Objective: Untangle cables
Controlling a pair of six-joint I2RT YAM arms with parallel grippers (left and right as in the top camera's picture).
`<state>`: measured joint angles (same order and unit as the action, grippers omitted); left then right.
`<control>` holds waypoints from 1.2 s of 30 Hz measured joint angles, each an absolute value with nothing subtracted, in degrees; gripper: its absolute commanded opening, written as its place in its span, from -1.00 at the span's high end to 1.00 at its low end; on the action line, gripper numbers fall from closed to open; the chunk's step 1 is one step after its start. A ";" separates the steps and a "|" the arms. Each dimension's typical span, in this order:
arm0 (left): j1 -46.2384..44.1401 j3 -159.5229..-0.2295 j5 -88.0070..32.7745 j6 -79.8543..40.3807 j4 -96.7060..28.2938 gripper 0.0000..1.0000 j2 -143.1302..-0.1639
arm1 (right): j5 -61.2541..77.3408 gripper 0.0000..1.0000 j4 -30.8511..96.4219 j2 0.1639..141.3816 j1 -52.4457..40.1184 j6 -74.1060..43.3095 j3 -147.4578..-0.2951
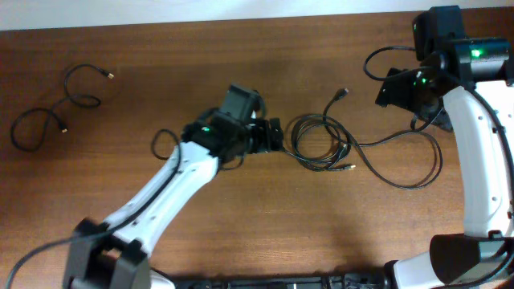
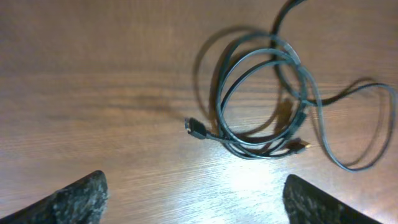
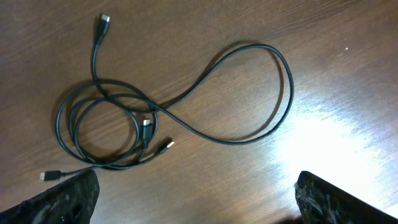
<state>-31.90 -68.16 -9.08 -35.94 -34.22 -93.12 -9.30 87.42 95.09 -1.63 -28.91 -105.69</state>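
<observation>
The cables (image 1: 336, 152) lie as a tangled coil right of the table's centre, with one long loop (image 1: 426, 172) trailing off to the right. My left gripper (image 1: 277, 136) hovers just left of the coil, open with nothing between its fingers. In the left wrist view the coil (image 2: 249, 148) and a loose plug (image 2: 196, 129) lie ahead of the left gripper (image 2: 196, 205). My right gripper (image 1: 397, 87) is up at the back right, apart from the bundle. The right wrist view shows it (image 3: 199, 202) open above bare wood, with the coil (image 3: 144, 130) and the wide loop (image 3: 273, 118) beyond it.
A separate thin black cable (image 1: 80, 100) lies in loose curves at the far left of the wooden table (image 1: 241, 217). Thicker black wires (image 1: 377, 60) hang by the right arm's base.
</observation>
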 measured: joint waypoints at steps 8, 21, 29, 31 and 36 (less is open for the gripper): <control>-38.33 -68.16 -8.32 -45.12 -27.79 -0.41 -100.71 | -9.32 -0.97 85.06 95.09 -1.63 -28.69 -100.60; -38.68 -68.16 -3.57 -58.19 -21.15 0.14 -108.73 | -9.32 -0.97 83.18 95.09 -1.63 -28.64 -94.02; -38.68 -68.16 -3.11 -59.61 -18.50 0.67 -108.90 | -9.32 -0.97 83.07 95.09 -1.63 -28.51 -93.49; -38.68 -68.16 -3.11 -59.59 -18.76 0.86 -108.90 | -9.32 -0.98 83.09 95.09 -1.63 -28.51 -93.49; -38.54 -68.16 -3.14 -59.24 -18.98 1.00 -108.90 | -9.32 -0.97 83.09 95.09 -1.63 -28.53 -93.47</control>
<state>-38.54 -68.16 -3.14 -59.24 -18.98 -108.90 -9.32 83.09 95.09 -1.63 -28.53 -93.47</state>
